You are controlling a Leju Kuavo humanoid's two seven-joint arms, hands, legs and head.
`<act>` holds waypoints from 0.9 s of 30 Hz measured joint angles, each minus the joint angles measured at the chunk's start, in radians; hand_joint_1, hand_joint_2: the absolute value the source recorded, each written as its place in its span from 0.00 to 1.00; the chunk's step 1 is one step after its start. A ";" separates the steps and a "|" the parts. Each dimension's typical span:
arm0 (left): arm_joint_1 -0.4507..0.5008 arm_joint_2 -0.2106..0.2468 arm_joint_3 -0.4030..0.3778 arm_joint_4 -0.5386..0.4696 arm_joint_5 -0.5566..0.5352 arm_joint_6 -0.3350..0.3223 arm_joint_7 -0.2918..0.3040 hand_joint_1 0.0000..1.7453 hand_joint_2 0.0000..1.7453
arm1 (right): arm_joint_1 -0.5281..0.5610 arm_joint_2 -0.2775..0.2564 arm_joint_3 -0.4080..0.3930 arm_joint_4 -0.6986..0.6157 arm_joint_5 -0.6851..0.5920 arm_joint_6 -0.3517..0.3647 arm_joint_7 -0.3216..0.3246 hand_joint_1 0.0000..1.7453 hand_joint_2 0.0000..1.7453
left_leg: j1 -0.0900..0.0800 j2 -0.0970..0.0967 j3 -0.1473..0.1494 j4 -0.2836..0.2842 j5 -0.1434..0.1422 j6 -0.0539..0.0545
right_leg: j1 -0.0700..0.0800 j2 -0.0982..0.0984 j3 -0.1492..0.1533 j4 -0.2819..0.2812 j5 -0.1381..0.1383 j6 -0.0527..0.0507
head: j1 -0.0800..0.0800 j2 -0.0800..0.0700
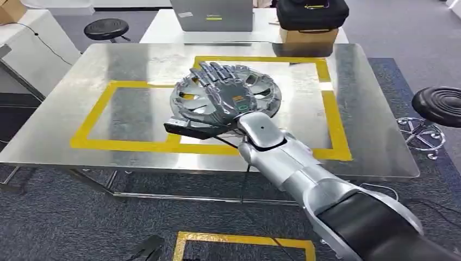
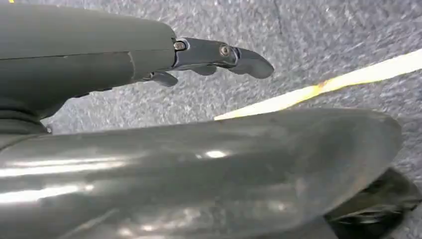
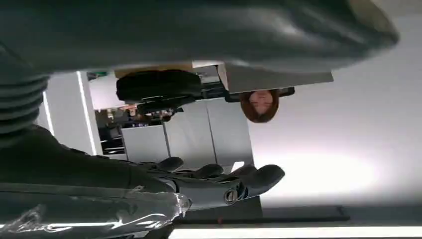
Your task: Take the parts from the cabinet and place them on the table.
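A silver wheel cover (image 1: 267, 93) lies inside the yellow tape outline on the steel table (image 1: 60, 114). My right hand (image 1: 222, 89) reaches over it from the near side, with its fingers held in the air above the cover. In the right wrist view the fingers (image 3: 224, 179) are straight and stand out against the room behind. The thumb (image 3: 199, 30) stands well apart from them, with nothing between. My left hand (image 2: 219, 55) hangs over the grey carpet, fingers straight and empty.
Behind the table are a grey case (image 1: 213, 15), a cardboard box (image 1: 309, 36) and a black bag (image 1: 312, 13). Black stools stand at the far left (image 1: 106, 28) and at the right (image 1: 438, 106). Yellow tape (image 1: 244, 240) marks the floor. A person (image 3: 259, 105) is beyond.
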 joint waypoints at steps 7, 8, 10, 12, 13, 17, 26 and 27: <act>-0.008 -0.001 0.002 0.000 0.000 -0.002 -0.001 0.00 0.00 | 0.003 0.000 0.000 -0.001 0.000 -0.002 0.002 0.00 0.00 | -0.016 -0.004 0.212 -0.291 0.076 0.026 | 0.008 0.001 -0.045 -0.003 0.054 0.025 | 0.001 0.000; -0.007 0.000 0.003 0.000 0.000 -0.004 -0.002 0.00 0.00 | 0.004 0.000 0.000 -0.001 0.001 -0.002 0.003 0.00 0.00 | -0.020 -0.004 0.207 -0.290 0.081 0.034 | 0.004 0.000 -0.045 -0.011 0.065 0.033 | -0.004 0.000; -0.002 0.000 0.003 0.000 -0.001 -0.007 -0.003 0.00 0.00 | 0.009 -0.001 0.001 0.000 0.003 -0.003 0.007 0.00 0.00 | -0.015 -0.001 0.197 -0.299 0.102 0.051 | 0.001 -0.001 -0.051 -0.019 0.071 0.045 | -0.005 0.000; -0.003 0.000 0.003 0.000 -0.001 -0.009 -0.003 0.00 0.00 | 0.010 -0.005 0.001 0.000 0.003 -0.003 0.009 0.00 0.00 | -0.015 0.002 0.180 -0.299 0.119 0.062 | 0.002 -0.011 -0.080 0.052 -0.022 0.049 | 0.001 0.000; -0.003 0.000 0.003 0.000 -0.001 -0.009 -0.003 0.00 0.00 | 0.009 -0.005 0.002 0.000 0.003 -0.003 0.009 0.00 0.00 | -0.016 0.001 0.169 -0.299 0.129 0.065 | 0.003 -0.013 -0.103 0.135 -0.083 0.052 | 0.001 0.000; -0.001 0.000 0.003 0.000 -0.001 -0.010 -0.003 0.00 0.00 | 0.013 -0.005 0.002 0.001 0.003 -0.003 0.009 0.00 0.00 | -0.023 0.002 0.115 -0.298 0.170 0.068 | 0.010 -0.013 -0.093 0.273 -0.118 0.045 | 0.002 0.000; 0.000 -0.001 0.004 0.000 -0.002 -0.010 -0.006 0.00 0.00 | 0.002 0.001 0.006 0.000 0.003 -0.008 0.007 0.00 0.00 | -0.023 0.001 0.070 -0.298 0.203 0.025 | 0.019 -0.016 0.100 -0.021 -0.066 -0.007 | 0.003 0.000; 0.000 -0.001 0.004 0.000 -0.002 -0.010 -0.006 0.00 0.00 | 0.002 0.003 0.006 0.000 0.003 -0.008 0.006 0.00 0.00 | -0.022 0.001 0.054 -0.253 0.140 0.021 | 0.018 -0.015 0.088 -0.022 -0.051 -0.014 | -0.005 0.000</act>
